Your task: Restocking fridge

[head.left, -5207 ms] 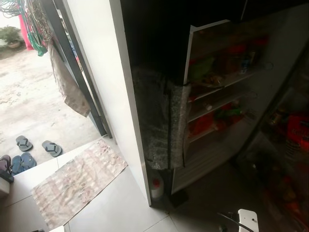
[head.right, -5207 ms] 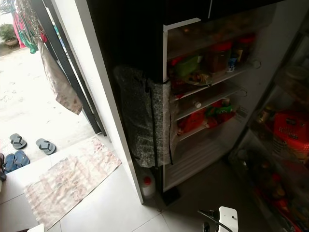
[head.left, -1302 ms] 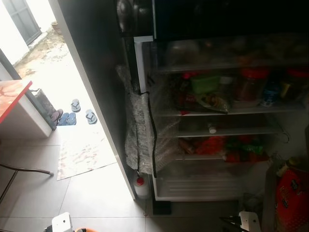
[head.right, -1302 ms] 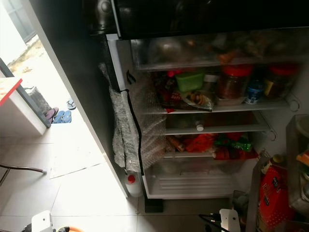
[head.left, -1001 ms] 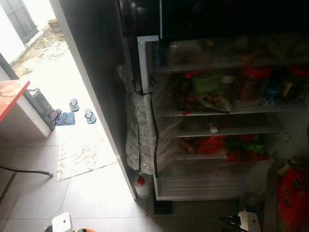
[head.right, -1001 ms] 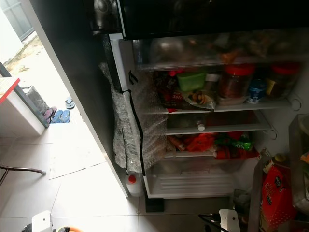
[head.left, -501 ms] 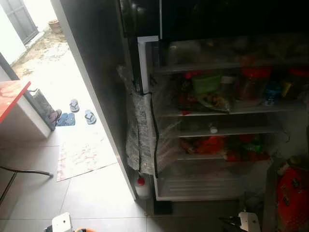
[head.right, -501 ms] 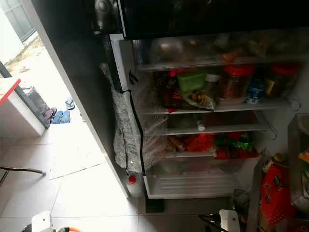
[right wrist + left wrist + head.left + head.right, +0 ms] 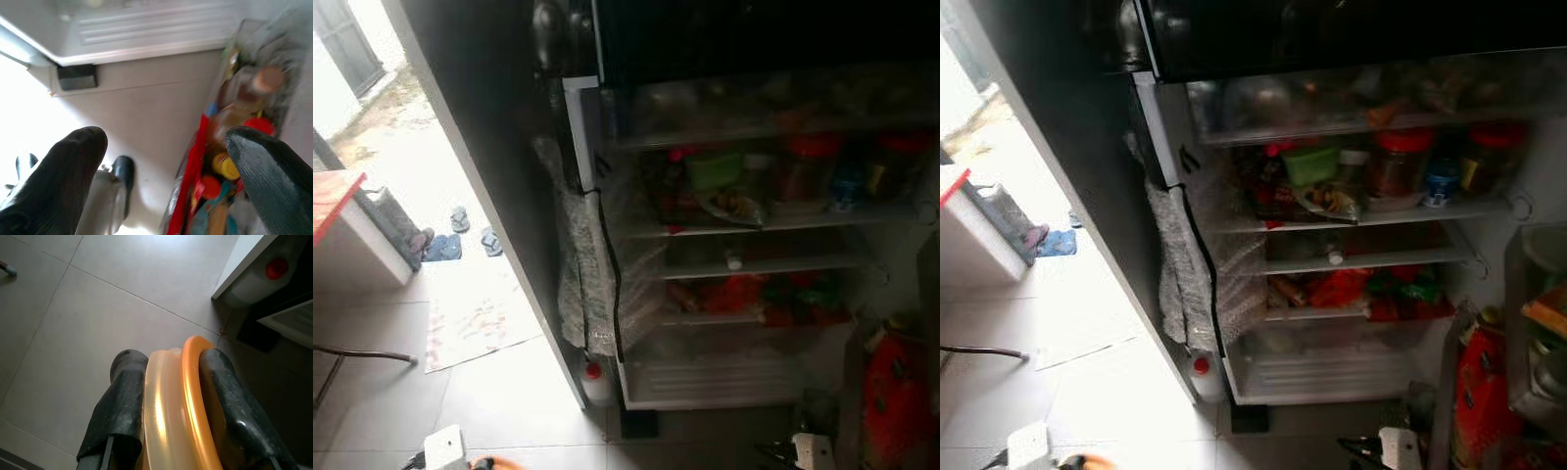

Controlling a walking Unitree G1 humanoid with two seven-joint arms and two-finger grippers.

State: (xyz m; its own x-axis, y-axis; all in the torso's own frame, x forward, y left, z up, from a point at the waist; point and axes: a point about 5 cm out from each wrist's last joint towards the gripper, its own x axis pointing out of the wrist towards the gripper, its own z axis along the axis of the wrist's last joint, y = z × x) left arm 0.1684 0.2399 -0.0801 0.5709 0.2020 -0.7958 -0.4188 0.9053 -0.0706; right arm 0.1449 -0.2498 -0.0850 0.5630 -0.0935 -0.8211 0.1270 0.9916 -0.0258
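Plastic is pinched in the left hand [image 9: 168,396]: a rounded orange-rimmed lid or container [image 9: 190,406], translucent cream beside glossy orange, is clamped edge-on between the two rubbery black fingers [image 9: 122,411] above pale grey floor tiles [image 9: 98,308]. What exactly the piece is cannot be made out, as it is cut off at the lower edge of the left wrist view. At the upper right of that view a white jug with a red cap [image 9: 266,276] is seen beside the dark base of the fridge.

The open fridge [image 9: 1351,225] is shown across the centre and right of the eye views, its clear shelves crowded with red-lidded jars [image 9: 1393,166], a green tub [image 9: 1310,162] and red packets [image 9: 1337,289], all blurred. Crinkled bubble wrap [image 9: 582,264] is draped down the fridge's left edge. Sandals [image 9: 460,217] are visible at middle left, in bright, washed-out doorway light.

The right hand [image 9: 166,156] is held wide apart and empty, textured fingertips [image 9: 73,147] spread, with the fridge's ribbed white bottom drawer at the top and smeared bottles in the door rack [image 9: 234,147] at the right.
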